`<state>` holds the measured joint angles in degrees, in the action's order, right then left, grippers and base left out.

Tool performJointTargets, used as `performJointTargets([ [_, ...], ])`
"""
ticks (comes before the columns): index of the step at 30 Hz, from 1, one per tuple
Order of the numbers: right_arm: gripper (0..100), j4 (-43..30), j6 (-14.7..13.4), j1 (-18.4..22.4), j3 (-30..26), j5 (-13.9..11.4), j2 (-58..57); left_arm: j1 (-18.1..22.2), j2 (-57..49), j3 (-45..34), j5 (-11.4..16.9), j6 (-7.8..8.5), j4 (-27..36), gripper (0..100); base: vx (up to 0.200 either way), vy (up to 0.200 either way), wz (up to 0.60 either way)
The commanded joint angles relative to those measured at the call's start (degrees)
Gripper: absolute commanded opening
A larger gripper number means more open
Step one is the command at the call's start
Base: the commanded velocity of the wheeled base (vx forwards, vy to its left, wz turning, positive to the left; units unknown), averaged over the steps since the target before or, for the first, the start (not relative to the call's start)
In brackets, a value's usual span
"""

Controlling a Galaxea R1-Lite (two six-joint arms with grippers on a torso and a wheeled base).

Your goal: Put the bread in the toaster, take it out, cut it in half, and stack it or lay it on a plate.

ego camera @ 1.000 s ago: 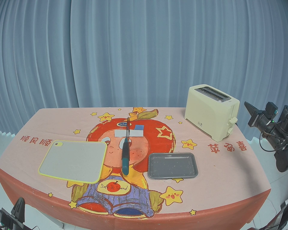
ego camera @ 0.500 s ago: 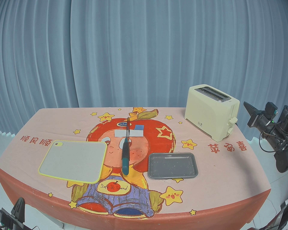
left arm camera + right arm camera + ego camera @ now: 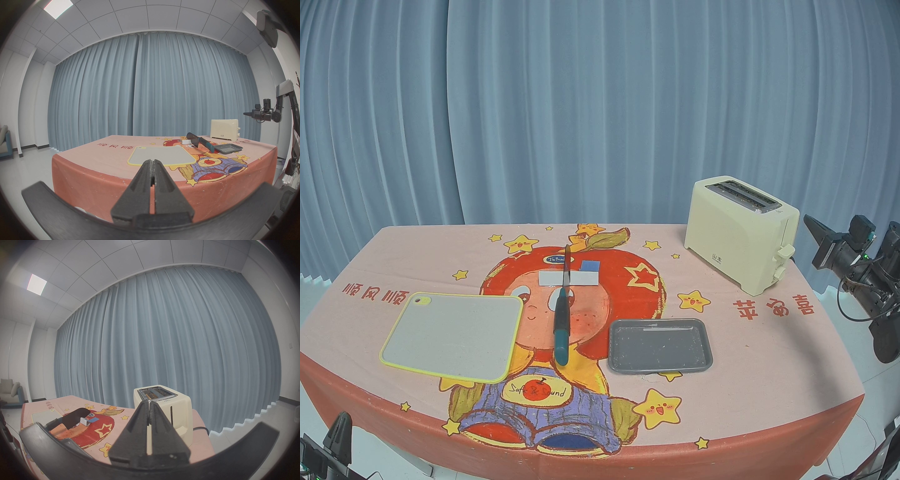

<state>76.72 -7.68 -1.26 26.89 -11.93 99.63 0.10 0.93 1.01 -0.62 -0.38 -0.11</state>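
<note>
Cream toaster (image 3: 740,234) upright at the far right corner of the bench (image 3: 775,369), its two slots facing up, its levers on the end toward the right edge. Something brownish down in the slots in the right wrist view (image 3: 155,393); bread or not, impossible to tell.

Grey rectangular plate (image 3: 660,365) flat on the bench, right of the middle and toward the near edge, well apart from the toaster. Just beside the plate, toward the middle, a knife (image 3: 562,312) with a teal handle: handle toward the near edge, blade toward the far edge and lying across a small white and blue card (image 3: 584,275). On the other side of the knife, toward the left edge, a pale cutting board (image 3: 453,336) with a yellow-green rim, flat and bare.

Right end effector (image 3: 811,224) off the right edge of the bench, level with the toaster and near its lever end, fingers pressed together on nothing (image 3: 148,402). Left end effector (image 3: 341,420) low beyond the near left corner, likewise closed narrow and holding nothing (image 3: 153,161).

Pink cartoon cloth (image 3: 394,262) over the whole bench; blue-grey curtain (image 3: 581,106) behind.
</note>
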Motion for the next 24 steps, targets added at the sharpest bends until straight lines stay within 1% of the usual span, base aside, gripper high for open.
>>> performJointTargets([
  [1,0,0.0,0.4,-0.2,-0.3,0.0,0.0,0.0,-0.9,-1.0,-0.1,0.03,-0.1,0,0.000,0.000,0.00],
  [8,0,0.1,0.9,-0.2,-1.0,0.0,0.0,0.0,-0.9,-1.0,-0.1,-0.06,0.0,0,0.000,0.000,0.00],
  [11,0,0.2,1.6,-0.2,-1.1,0.0,0.1,0.0,-0.9,-1.0,0.0,-0.06,0.0,0,0.000,0.000,0.00],
  [14,0,0.3,1.6,-0.2,-1.2,-0.4,-0.1,0.0,-0.9,-1.0,0.0,0.03,0.0,0,0.000,0.000,0.00],
  [24,0,0.3,1.6,-0.2,-1.4,-0.4,0.0,0.0,-0.9,-1.0,0.0,0.03,-0.1,0,0.000,0.000,0.00],
])
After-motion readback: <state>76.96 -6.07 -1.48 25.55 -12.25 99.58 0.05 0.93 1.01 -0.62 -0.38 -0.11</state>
